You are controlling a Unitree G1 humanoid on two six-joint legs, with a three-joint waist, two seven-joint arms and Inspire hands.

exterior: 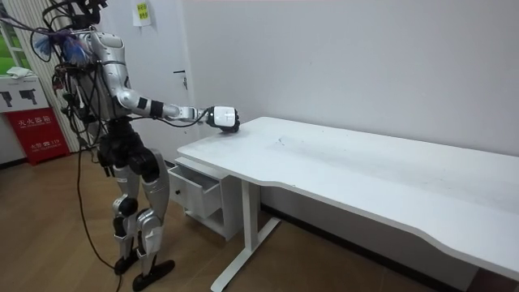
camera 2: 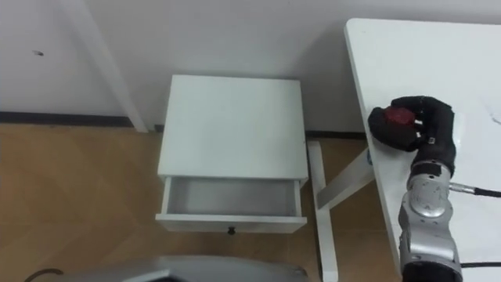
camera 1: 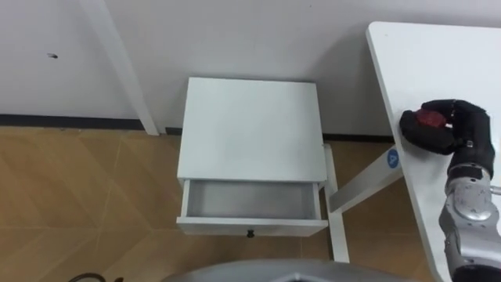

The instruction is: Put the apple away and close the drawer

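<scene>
Right hand (camera 1: 450, 125): it lies over the white table (camera 1: 438, 55), close to the table edge that faces the cabinet. My fingers and thumb are curled round the apple (camera 1: 429, 118), so the hand is closed on it. The apple is red and shows between my dark fingers on the side of the hand turned toward the cabinet. I cannot tell whether the apple sits on the tabletop or is lifted clear of it.

Cabinet (camera 1: 250, 125): small and white, it stands on the wood floor (camera 1: 78, 196) against the wall, to the left of the table.

Drawer (camera 1: 250, 200): it stands open, with its front panel toward me and a dark knob (camera 1: 250, 233) at the centre of that panel. The pale inside bottom of the drawer is exposed. The apple is well apart from the drawer, off to its right and on the higher surface.

Table leg (camera 1: 338, 205): white, it stands just beside the cabinet's right side, between the cabinet and my right hand.

Stance: in the room view I stand upright on the floor at the short end of the table, beside the cabinet. My right arm is stretched out level to the table's near corner, where the hand grips the apple.
</scene>
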